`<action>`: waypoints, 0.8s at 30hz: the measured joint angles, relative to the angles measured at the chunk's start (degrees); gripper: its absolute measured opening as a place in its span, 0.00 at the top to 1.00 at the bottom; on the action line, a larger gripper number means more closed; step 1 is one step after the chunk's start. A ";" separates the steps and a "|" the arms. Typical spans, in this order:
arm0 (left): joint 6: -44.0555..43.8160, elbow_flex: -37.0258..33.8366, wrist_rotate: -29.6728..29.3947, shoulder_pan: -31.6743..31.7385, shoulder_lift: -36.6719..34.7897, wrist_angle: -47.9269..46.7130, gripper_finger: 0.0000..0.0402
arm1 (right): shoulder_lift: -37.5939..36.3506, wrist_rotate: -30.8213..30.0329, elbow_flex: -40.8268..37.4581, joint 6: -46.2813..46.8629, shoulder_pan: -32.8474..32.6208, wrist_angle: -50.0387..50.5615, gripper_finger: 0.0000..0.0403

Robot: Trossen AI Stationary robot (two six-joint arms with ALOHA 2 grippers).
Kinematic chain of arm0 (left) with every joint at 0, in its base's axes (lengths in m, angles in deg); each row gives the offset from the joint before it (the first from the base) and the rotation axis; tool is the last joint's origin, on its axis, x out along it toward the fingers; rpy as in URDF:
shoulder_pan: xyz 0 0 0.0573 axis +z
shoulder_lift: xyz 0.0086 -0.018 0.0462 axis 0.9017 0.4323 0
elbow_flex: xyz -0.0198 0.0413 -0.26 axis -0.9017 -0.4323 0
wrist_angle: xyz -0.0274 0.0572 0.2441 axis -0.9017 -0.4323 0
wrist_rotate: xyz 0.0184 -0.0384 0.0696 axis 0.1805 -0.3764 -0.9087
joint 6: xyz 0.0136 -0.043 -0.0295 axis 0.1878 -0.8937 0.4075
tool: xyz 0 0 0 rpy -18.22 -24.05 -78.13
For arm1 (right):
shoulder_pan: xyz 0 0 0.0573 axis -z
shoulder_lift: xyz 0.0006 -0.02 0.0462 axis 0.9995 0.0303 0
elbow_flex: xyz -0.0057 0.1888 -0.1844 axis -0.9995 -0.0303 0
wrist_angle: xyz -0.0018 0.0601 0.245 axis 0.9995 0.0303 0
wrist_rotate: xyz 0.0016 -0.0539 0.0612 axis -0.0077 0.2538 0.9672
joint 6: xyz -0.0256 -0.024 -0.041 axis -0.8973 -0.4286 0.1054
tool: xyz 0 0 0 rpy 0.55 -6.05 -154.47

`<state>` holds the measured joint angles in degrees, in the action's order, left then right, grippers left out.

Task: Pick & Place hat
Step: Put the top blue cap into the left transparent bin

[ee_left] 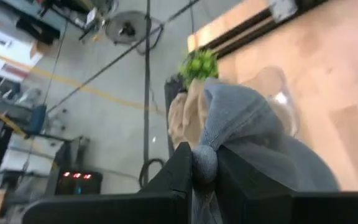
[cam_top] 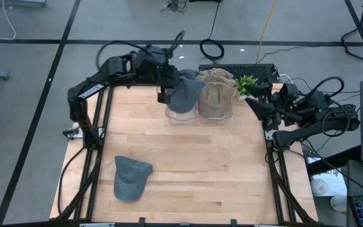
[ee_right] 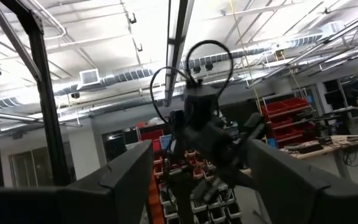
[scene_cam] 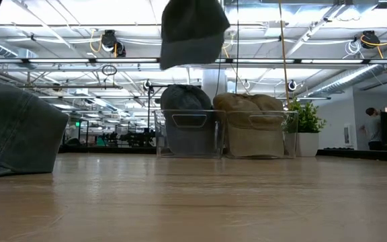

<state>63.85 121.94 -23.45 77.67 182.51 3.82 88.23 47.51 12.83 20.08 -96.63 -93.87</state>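
My left gripper [ee_left: 204,165] is shut on a grey hat [cam_top: 186,93], which it carries high above the left of two clear bins [scene_cam: 188,136] at the table's far side. That bin holds another grey hat [scene_cam: 185,101]; the bin beside it holds tan hats [cam_top: 216,94]. One more grey hat [cam_top: 131,178] lies crown up on the table at the near left. My right gripper [ee_right: 197,186] waits open at the table's right edge [cam_top: 257,106], with nothing between its fingers. My left gripper pinches a bunched fold of the hat's grey cloth [ee_left: 205,155] between its two fingers. The fingers slant downward from the table's left side. The hat hangs below and beyond them [scene_cam: 193,30], lifted clear of the bin and the table.
A small green potted plant [cam_top: 247,83] stands right of the tan-hat bin, with a dark keyboard [cam_top: 235,68] behind it. Bare wood [cam_top: 213,164] stretches across the table's middle and near right. Black rails run along both side edges.
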 joint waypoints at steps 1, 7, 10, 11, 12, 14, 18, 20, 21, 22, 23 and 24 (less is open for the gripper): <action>0.37 0.03 -0.60 0.19 0.61 0.06 0.90 | 0.03 0.02 0.00 0.00 0.00 0.04 0.38; -0.70 -0.03 -4.95 2.85 4.21 -4.69 0.90 | 0.02 0.19 0.00 -0.29 0.00 0.73 0.38; -2.61 -0.23 -5.10 4.39 5.41 -5.38 0.90 | 0.02 0.20 0.00 -1.11 0.00 0.76 0.38; -2.97 -1.13 -4.82 4.89 5.42 -5.35 0.90 | 0.01 0.20 0.00 -1.29 0.00 0.76 0.38; -3.12 -2.34 -4.66 5.30 5.36 -4.35 0.90 | 0.00 0.17 0.00 -1.49 0.00 0.76 0.38; -3.79 -4.62 -4.55 6.28 5.00 -1.78 0.90 | 0.02 0.15 0.00 -2.11 0.00 0.76 0.38; -3.02 -9.06 -2.38 8.00 4.46 1.15 0.90 | -0.02 0.15 0.00 -2.14 0.00 0.84 0.38; -2.09 -11.09 -1.46 8.27 4.46 2.15 0.90 | -0.02 0.15 0.00 -2.14 0.00 0.84 0.38; -1.59 -12.14 -1.03 8.33 4.46 2.60 0.90 | -0.02 0.13 0.00 -2.14 0.00 0.84 0.38; -1.08 -13.34 -0.47 8.39 4.46 3.35 0.90 | -0.02 0.13 0.00 -2.14 0.00 0.84 0.38; -0.90 -14.68 0.22 8.39 4.46 4.34 0.90 | -0.02 0.13 0.00 -2.14 0.00 0.84 0.38; -0.92 -15.99 0.60 8.43 4.44 5.40 0.90 | -0.02 0.13 0.00 -2.14 0.00 0.84 0.38</action>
<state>62.94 105.95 -22.84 86.10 186.96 9.22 88.21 47.64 12.83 17.94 -96.63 -93.02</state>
